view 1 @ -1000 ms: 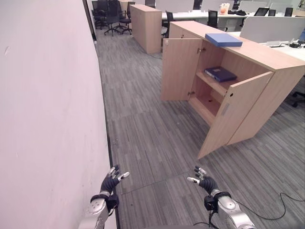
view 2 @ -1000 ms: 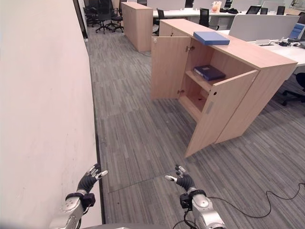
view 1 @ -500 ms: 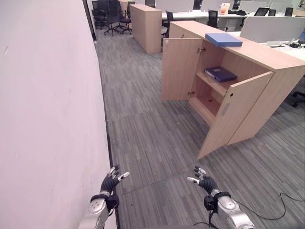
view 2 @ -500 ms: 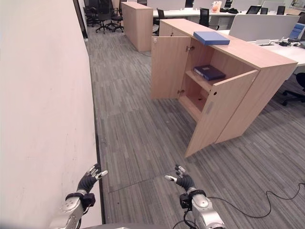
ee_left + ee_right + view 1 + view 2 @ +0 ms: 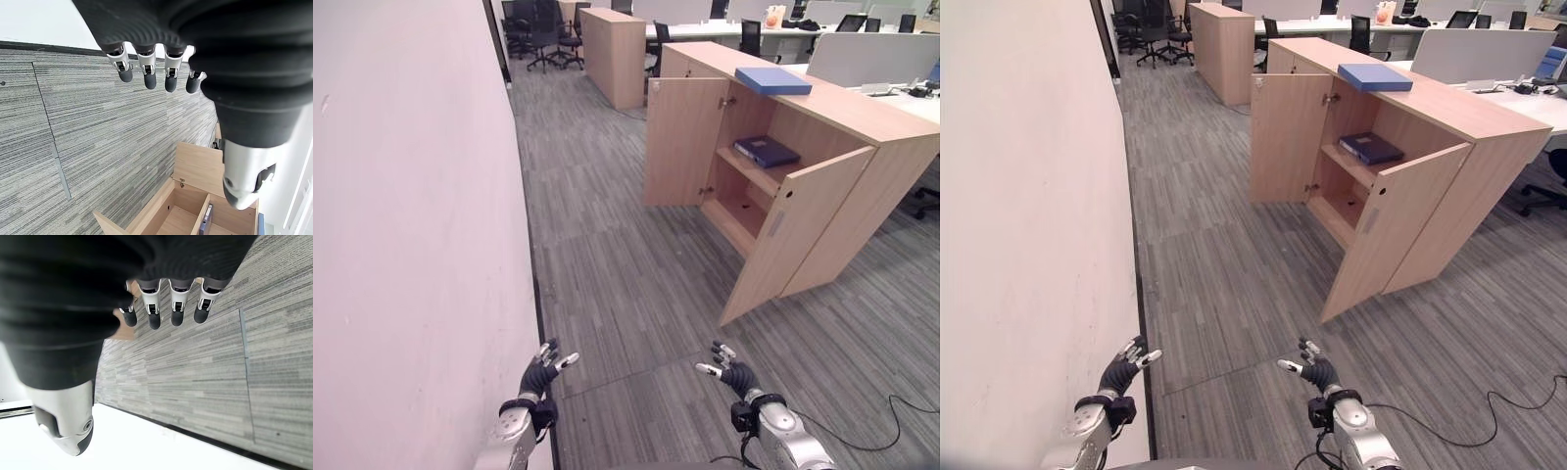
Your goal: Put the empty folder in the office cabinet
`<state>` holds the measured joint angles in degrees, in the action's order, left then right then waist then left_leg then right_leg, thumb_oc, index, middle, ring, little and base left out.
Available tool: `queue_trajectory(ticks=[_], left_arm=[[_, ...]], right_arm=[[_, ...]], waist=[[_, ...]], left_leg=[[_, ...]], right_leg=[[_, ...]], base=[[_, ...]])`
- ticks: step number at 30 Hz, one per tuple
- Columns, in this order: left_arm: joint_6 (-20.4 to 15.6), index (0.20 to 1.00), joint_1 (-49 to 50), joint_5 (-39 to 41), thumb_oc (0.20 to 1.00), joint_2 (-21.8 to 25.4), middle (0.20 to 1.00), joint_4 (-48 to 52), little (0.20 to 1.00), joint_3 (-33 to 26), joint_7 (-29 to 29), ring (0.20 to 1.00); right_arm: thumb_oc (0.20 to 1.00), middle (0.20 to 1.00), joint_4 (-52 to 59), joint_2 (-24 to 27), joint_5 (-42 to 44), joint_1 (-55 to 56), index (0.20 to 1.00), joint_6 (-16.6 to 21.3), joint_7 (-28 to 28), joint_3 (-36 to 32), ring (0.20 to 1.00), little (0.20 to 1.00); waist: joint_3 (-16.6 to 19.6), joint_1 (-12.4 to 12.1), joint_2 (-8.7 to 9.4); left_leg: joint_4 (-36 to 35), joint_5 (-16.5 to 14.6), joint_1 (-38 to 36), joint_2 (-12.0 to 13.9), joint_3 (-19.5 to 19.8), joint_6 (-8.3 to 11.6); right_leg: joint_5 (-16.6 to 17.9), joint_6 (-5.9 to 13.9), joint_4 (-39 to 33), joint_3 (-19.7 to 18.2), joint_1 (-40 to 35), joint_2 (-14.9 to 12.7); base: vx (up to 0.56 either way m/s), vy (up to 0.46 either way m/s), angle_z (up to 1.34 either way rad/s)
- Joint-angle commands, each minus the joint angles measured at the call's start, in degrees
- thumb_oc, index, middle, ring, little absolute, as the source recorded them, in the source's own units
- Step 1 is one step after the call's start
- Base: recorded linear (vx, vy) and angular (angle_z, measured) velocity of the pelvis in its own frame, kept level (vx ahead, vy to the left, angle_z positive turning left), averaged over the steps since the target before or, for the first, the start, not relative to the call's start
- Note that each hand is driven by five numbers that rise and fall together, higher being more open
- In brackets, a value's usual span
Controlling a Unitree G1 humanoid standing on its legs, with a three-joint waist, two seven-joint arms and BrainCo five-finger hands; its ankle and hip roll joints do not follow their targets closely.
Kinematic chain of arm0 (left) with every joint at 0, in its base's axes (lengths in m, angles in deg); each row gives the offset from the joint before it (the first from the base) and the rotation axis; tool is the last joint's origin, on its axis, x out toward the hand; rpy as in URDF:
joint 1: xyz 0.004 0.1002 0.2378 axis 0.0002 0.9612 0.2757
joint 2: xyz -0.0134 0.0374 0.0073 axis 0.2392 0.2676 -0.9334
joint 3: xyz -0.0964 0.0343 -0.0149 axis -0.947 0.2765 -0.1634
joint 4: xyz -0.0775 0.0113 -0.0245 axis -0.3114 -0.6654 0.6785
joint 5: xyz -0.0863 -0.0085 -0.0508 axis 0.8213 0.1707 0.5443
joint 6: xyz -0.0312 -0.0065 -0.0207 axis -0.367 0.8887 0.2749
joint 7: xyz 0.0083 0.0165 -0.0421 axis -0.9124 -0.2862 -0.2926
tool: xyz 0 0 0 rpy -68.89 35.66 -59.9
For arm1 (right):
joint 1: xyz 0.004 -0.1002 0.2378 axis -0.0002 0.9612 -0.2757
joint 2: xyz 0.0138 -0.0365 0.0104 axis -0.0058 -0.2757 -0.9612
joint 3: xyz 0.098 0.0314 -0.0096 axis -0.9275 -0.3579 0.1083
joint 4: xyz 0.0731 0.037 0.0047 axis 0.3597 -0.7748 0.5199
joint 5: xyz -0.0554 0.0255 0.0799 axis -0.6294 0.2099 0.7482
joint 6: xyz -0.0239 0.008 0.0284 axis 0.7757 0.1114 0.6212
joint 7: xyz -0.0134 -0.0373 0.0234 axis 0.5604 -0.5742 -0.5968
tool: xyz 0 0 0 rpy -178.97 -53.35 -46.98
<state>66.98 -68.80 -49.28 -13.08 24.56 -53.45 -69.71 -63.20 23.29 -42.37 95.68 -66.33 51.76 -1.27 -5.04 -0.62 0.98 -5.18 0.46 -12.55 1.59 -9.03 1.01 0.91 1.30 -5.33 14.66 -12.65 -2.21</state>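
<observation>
A wooden office cabinet (image 5: 822, 186) stands ahead to the right with both doors swung open. A blue folder (image 5: 772, 80) lies flat on its top. A darker blue folder (image 5: 766, 151) rests on the shelf inside. My left hand (image 5: 540, 373) hangs low near the white wall, fingers relaxed and holding nothing. My right hand (image 5: 732, 373) hovers low over the carpet, also open and empty. Both hands are far from the cabinet. The left wrist view shows the fingers (image 5: 149, 73) straight above the carpet and the cabinet (image 5: 190, 205) beyond.
A white wall (image 5: 411, 245) runs along the left. Grey carpet (image 5: 607, 255) stretches between me and the cabinet. The near cabinet door (image 5: 793, 235) juts out toward me. Another wooden cabinet (image 5: 613, 54), office chairs (image 5: 543, 34) and desks (image 5: 871, 59) stand further back.
</observation>
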Motion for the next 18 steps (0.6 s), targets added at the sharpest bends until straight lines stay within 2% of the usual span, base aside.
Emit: queue_trajectory(ticks=[1,18], left_arm=[[-2.1,1.0,-4.1,0.0,1.0,0.1,1.0,-0.7,1.0,0.6,0.3,1.0],[-1.8,1.0,-3.9,-0.4,1.0,0.8,1.0,0.0,1.0,1.0,1.1,1.0]], right_arm=[[1.0,1.0,0.1,-0.4,-1.0,-2.3,1.0,2.3,-0.1,-0.6,1.0,1.0],[1.0,1.0,0.9,-0.2,-0.3,-2.3,1.0,2.4,0.0,-0.9,1.0,1.0]], waist=[[-0.4,-0.7,0.0],[-0.6,-0.6,-0.28]], left_leg=[[0.2,-0.5,0.2,5.8,2.8,4.18],[0.2,-0.3,0.4,5.9,3.1,4.32]], right_leg=[[3.5,4.04,0.6,0.1,0.2,-5.9],[3.3,3.89,0.8,0.1,0.1,-5.6]], base=[[0.0,0.0,0.0],[0.0,-0.002,0.0]])
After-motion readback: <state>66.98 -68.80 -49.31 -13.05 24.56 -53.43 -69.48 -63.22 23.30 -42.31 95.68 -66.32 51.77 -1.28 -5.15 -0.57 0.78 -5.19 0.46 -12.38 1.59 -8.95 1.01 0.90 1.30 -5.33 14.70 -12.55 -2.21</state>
